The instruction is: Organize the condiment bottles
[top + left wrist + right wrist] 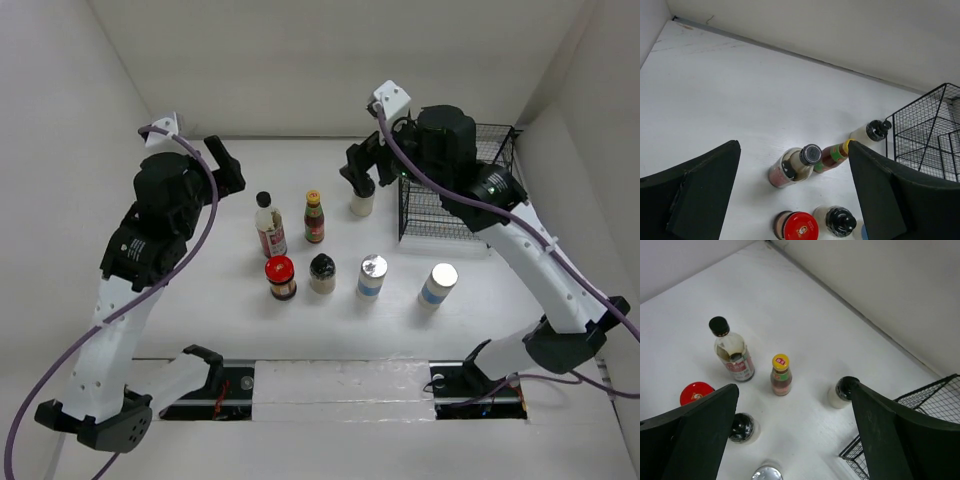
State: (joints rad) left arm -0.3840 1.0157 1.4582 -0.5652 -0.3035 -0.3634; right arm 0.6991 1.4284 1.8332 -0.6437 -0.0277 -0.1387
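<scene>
Grippers both stand released, grasping nothing: left gripper [225, 165] at 10 o'clock of table [330, 330], right gripper [362, 175] by cream bottle [361, 204], at 9 o'clock of basket [450, 215].

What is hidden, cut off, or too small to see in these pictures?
Top view: the jaws of the right gripper cover the cap of the cream bottle; contact is unclear.
Top view: the right arm hides part of the wire basket.
Right wrist view: the bottom edge cuts off one shaker.
All views: label text is too small to read.
</scene>
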